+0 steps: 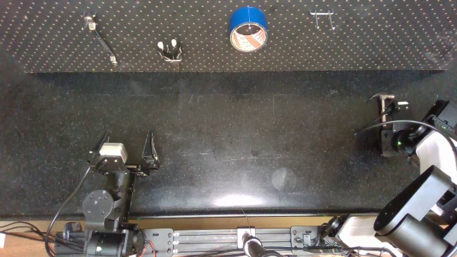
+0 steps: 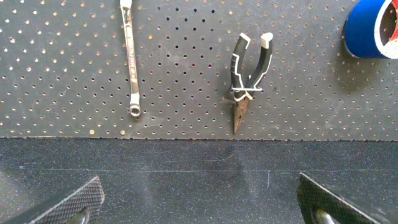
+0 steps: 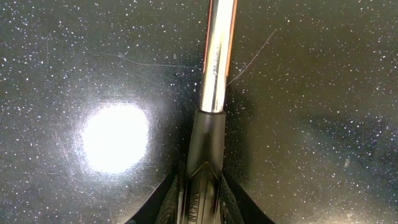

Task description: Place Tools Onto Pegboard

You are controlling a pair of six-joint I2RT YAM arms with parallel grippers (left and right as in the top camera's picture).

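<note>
A long tool (image 3: pixel 214 68) with a bright chrome shaft, a thin orange-red line down one edge and a black moulded grip is lying with its grip between the fingers of the right gripper (image 3: pixel 200 202). It is lying at the right edge of the top view, on the black speckled table (image 1: pixel 250 128) and below the pegboard (image 1: pixel 385 50), apart from the board. Its far end is pointing up the frame and showing there as a short light grey crossbar. That is a hammer head. Raised lettering is being shown on the grip, but it is too blurred to be read. The left gripper (image 1: pixel 128 143) is being held raised at the lower left of the top view, its jaws spread wide with nothing between them. Four things are being carried by the pegboard along the top of the frame. One slim silver wrench (image 2: pixel 131 56) is hanging at the upper left. One pair of pliers (image 2: pixel 247 81) with black-and-white handles is hanging to the right of it, nose toward the table. One roll of blue tape (image 1: pixel 248 30) is hanging at the upper middle. One double-pronged wire hook (image 1: pixel 323 20) is set at the upper right. A printed label is being shown inside the tape's core, its writing too small to be made out. A bright round glare is being reflected by the table near the tool.
</note>
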